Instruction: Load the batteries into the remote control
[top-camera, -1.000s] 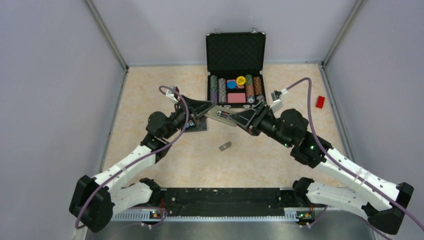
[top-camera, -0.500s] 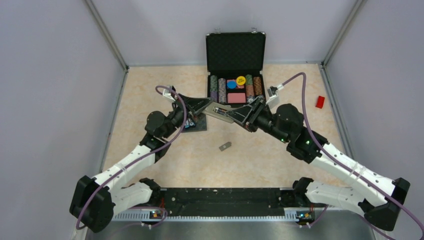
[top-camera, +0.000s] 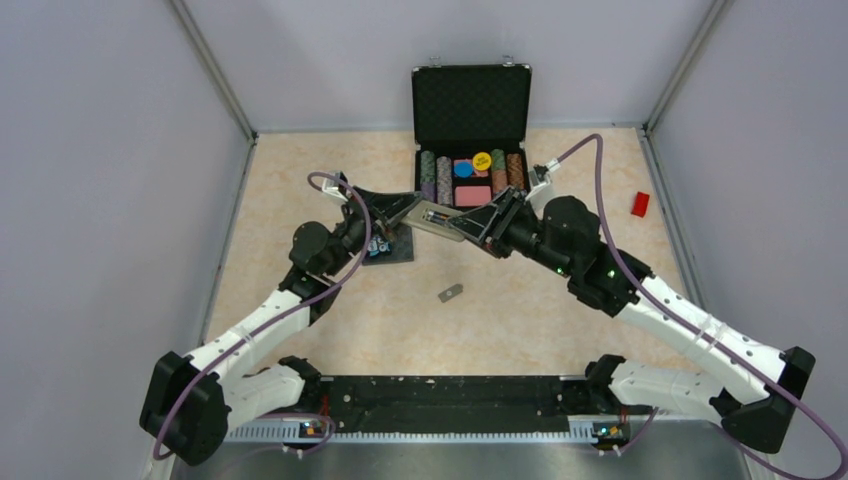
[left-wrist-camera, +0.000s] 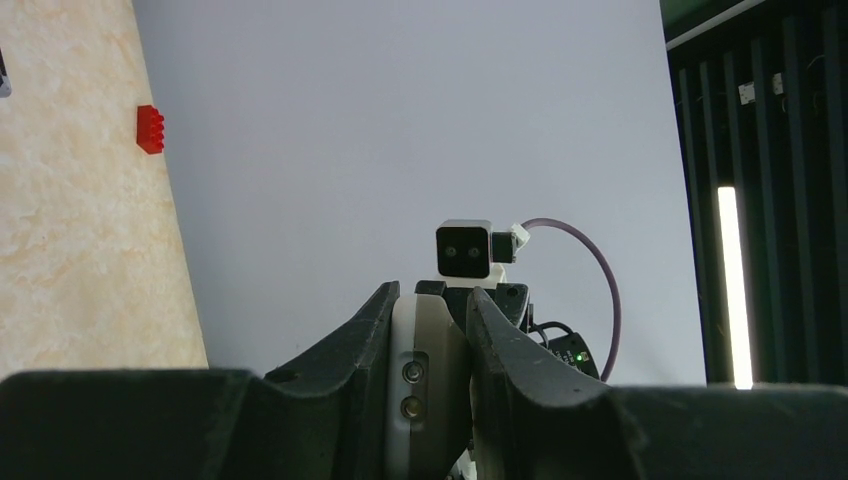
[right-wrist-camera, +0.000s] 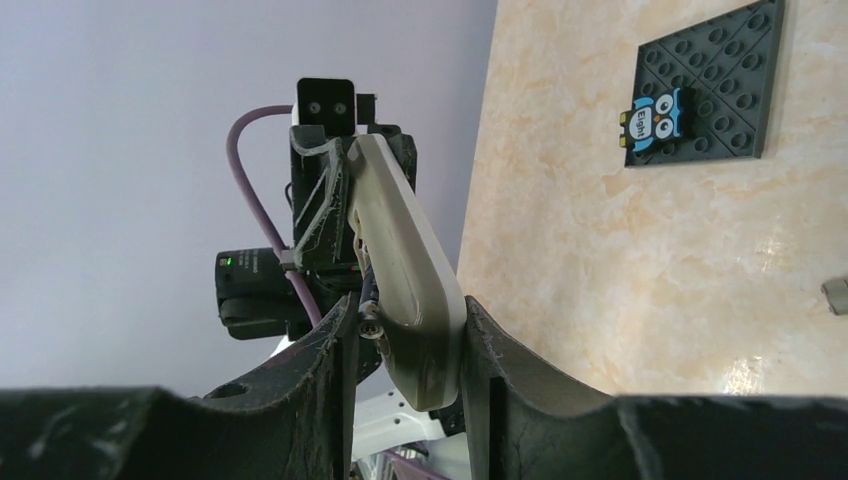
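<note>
Since a second ago the right arm (top-camera: 640, 300) has stretched further out to the left and far, and the left arm (top-camera: 270, 310) has moved a little the same way, so the pair and their load now sit closer to the open black case (top-camera: 471, 105) of chips at the far middle of the table (top-camera: 330, 330). The remote (top-camera: 437, 217) hangs in the air between them, just near of the case, tilted with its left end further. The left gripper (top-camera: 412, 209) is closed on that left end and the right gripper (top-camera: 460, 226) is closed on the other. From above a dark slot (top-camera: 436, 214) shows on the remote's upper face, with batteries in it. Only the left wrist view shows the remote's end face, with two small round parts, pinched between the fingers (left-wrist-camera: 372, 330). Only the right wrist view shows its plain grey side, clamped at the near end. The black studded pad (top-camera: 392, 250) lies under the left gripper, the red brick (top-camera: 640, 204) far right, and a small grey piece (top-camera: 451, 292) near the middle. The pad's owl sticker (right-wrist-camera: 655, 118) carries a word that looks like "Eight".
</note>
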